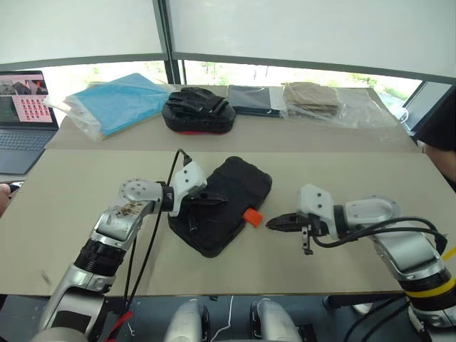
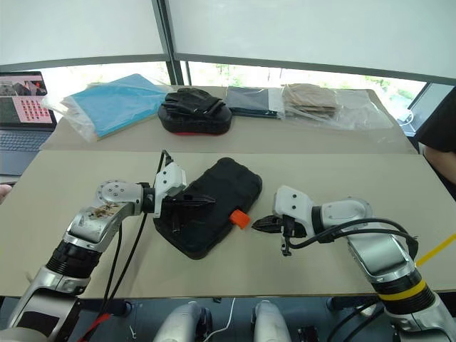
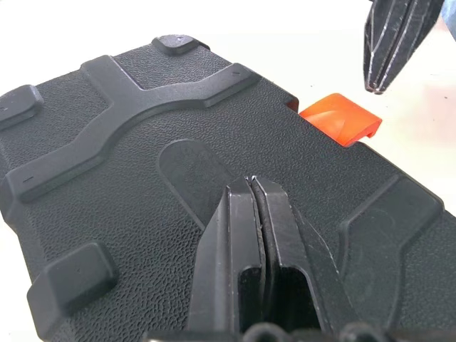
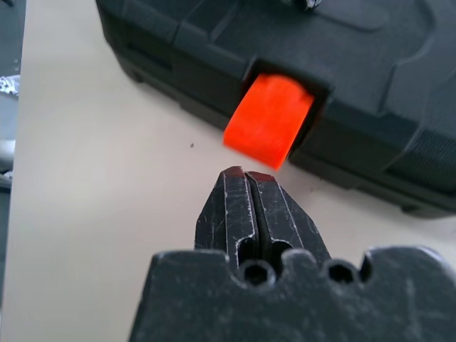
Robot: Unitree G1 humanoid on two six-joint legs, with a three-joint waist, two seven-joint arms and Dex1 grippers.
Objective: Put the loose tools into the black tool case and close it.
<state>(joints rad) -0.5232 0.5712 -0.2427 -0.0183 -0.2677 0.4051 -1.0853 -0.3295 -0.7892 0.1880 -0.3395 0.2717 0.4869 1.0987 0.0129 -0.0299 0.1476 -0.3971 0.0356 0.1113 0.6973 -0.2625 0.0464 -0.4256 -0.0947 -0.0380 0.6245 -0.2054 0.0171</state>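
Note:
The black tool case point(image 1: 231, 192) lies closed and slanted on the near table, its lid down. Its orange latch point(image 1: 252, 216) sticks out from the side edge, flipped outward point(image 4: 268, 120). My left gripper point(image 1: 211, 200) is shut, with its fingertips point(image 3: 251, 187) resting on the lid's textured top. My right gripper point(image 1: 271, 224) is shut too and holds nothing. It hovers just right of the latch, a short gap away, pointing at it point(image 4: 244, 173). The loose tools are out of view.
On the far table lie a black padded mitt with a red edge point(image 1: 199, 111), a blue bag point(image 1: 117, 103), a dark folded cloth point(image 1: 254, 99) and bagged tan cloth point(image 1: 313, 100). A laptop point(image 1: 25, 114) stands at far left. A person's dark sleeve point(image 1: 442, 125) is at the right edge.

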